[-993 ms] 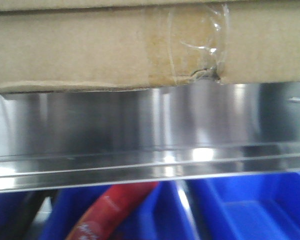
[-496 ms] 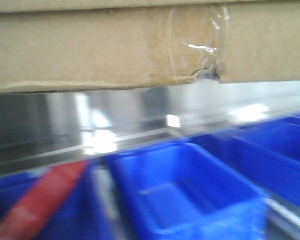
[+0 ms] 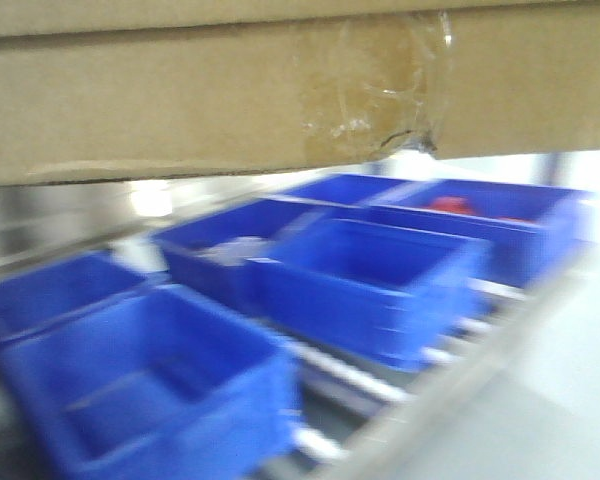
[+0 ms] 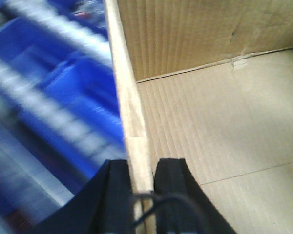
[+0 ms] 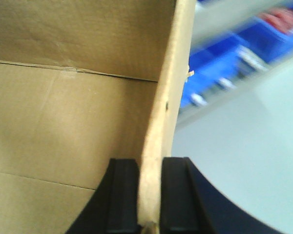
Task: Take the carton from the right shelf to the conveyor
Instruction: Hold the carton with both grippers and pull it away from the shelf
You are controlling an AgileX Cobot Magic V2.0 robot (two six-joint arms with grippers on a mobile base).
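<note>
The carton [image 3: 180, 100], brown corrugated cardboard with a clear tape patch and a small tear at its bottom edge, fills the top of the front view. My left gripper [image 4: 140, 168] is shut on the carton's left wall [image 4: 132, 112], one black finger on each side. In the right wrist view my right gripper [image 5: 150, 165] is likewise shut on the right wall [image 5: 171, 97]. Both wrist views look into the carton's empty inside [image 4: 210, 122] [image 5: 63, 112]. A blurred strip of the right shelf's steel rail [image 3: 40, 225] shows at the left under the carton. The conveyor is out of view.
Several blue plastic bins [image 3: 370, 270] sit on roller rails [image 3: 380, 385] below the carton; a far one holds something red [image 3: 450, 205]. Pale grey floor [image 3: 540, 400] lies at the lower right and beside the right wall [image 5: 244, 146]. Everything outside the carton is motion-blurred.
The steel rail that spanned the front view has slid off to the left, and blue bins now fill the lower view. The carton keeps its place in the view.
</note>
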